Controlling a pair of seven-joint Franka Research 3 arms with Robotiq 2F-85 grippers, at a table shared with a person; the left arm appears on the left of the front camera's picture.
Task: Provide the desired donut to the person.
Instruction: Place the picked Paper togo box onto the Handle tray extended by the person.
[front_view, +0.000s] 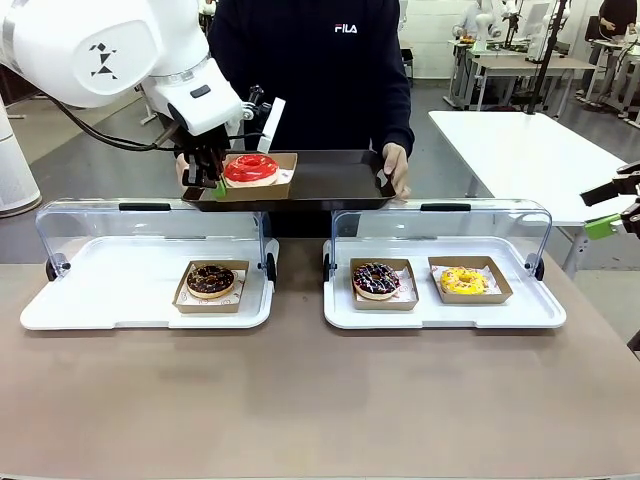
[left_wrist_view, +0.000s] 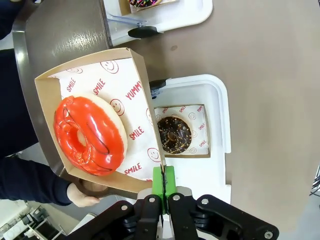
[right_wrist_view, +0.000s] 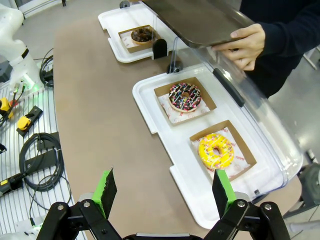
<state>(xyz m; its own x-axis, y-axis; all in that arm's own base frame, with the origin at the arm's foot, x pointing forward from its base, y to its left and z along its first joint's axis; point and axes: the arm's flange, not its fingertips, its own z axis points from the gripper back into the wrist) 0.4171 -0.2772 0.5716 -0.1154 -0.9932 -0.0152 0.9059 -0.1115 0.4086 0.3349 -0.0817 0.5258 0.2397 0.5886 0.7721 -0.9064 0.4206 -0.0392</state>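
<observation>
The left end effector (front_view: 212, 181) (left_wrist_view: 163, 175) is clamped on the near wall of a paper box (front_view: 288, 171) (left_wrist_view: 131, 80), its green pads pressed together with only the cardboard between them. From the pads, in the left wrist view, the pinched wall runs straight up the frame and the box spreads to the upper left, with the red donut (front_view: 250, 168) (left_wrist_view: 90, 135) lying left of centre, well clear of the pads. The box is over the black tray (front_view: 330, 186) (left_wrist_view: 60, 30) and seems to rest on it in the upper left of the front view, though contact underneath cannot be confirmed. The person (front_view: 310, 70) holds the tray by its ends, one hand (front_view: 395, 166) at its right end. Judged from this, the delivery is almost made: releasing the wall and backing away along the fingers' own line would leave the box behind. The right end effector (front_view: 610, 215) (right_wrist_view: 165, 187) hangs with jaws apart at the right edge of the front view, well away from the tray, so the left arm is the nearer one.
</observation>
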